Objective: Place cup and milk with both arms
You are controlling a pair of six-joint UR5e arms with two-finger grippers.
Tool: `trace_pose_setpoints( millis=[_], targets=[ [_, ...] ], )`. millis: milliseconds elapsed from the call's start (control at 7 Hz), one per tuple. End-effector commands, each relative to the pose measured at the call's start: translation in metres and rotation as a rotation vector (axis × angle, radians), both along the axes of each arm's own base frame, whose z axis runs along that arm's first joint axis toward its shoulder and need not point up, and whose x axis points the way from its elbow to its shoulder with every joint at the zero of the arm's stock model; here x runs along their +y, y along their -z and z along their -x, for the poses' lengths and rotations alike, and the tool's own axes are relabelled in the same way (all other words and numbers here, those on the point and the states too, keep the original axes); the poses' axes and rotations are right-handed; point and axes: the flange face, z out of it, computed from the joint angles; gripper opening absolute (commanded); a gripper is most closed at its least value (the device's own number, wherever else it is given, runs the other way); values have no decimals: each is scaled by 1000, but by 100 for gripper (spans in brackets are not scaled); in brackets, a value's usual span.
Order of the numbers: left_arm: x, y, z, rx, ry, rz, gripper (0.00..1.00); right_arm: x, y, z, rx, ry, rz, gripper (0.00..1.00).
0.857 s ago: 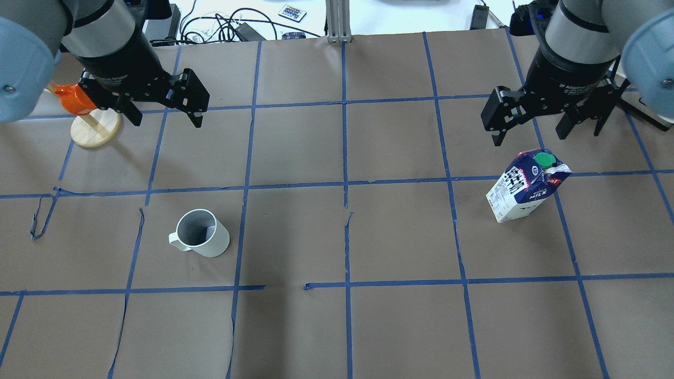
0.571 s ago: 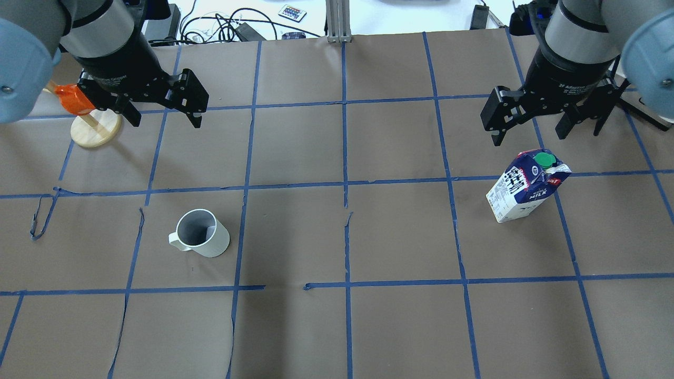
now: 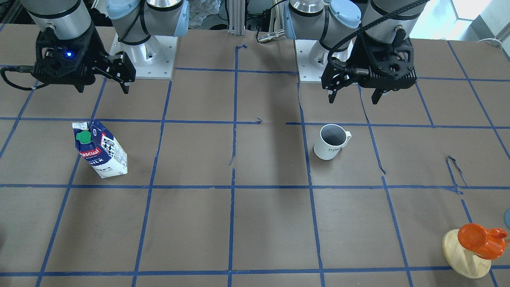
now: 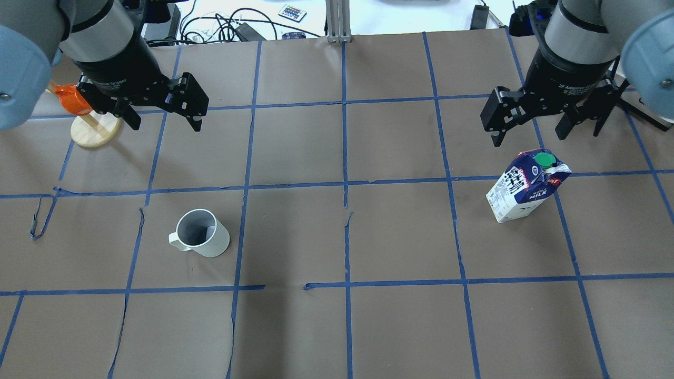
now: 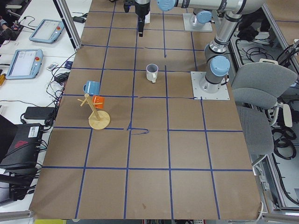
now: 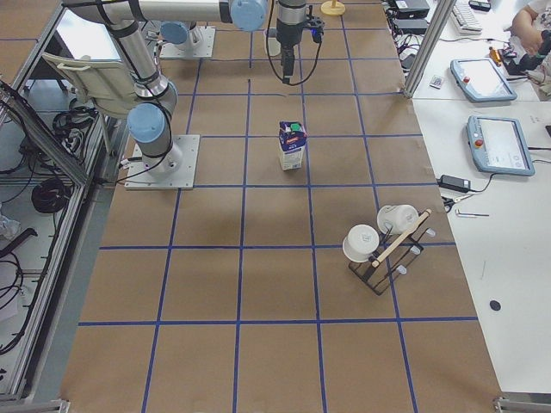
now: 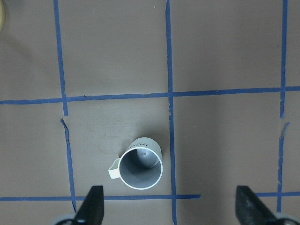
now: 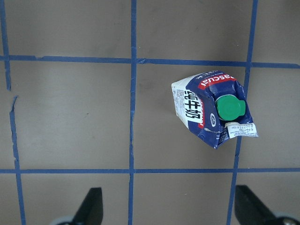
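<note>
Two black two-finger grippers hang wide open and empty above the brown paper-covered table [image 4: 400,326]. One small white smooth cup [image 7: 140,164] stands upright, mouth up, handle toward the robot's left, below the left gripper [image 7: 171,206]. One blue-and-white milk carton [image 8: 211,110] stands upright, long axis vertical, green cap uppermost, below the right gripper [image 8: 169,206].

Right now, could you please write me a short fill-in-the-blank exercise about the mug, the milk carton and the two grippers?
1. The small white smooth mug stands upright on the robot's ____ side.
2. The round cap on the dark blue and white gable-top milk carton is ____.
3. The left gripper and the right gripper are both ____ and hold nothing.

Missing words: left; green; open.
</note>
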Motion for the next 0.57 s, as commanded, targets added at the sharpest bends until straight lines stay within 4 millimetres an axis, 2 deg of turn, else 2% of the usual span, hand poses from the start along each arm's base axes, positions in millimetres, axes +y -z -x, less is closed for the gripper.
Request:
trace_pose_setpoints(
  millis=[0, 429],
  targets=[
    [1, 0, 0, 0, 0, 1, 100, 0, 0, 0, 0, 0, 0, 100],
    [2, 1, 0, -1, 0, -10, 100, 0, 1, 1, 0, 0, -2, 100]
  ],
)
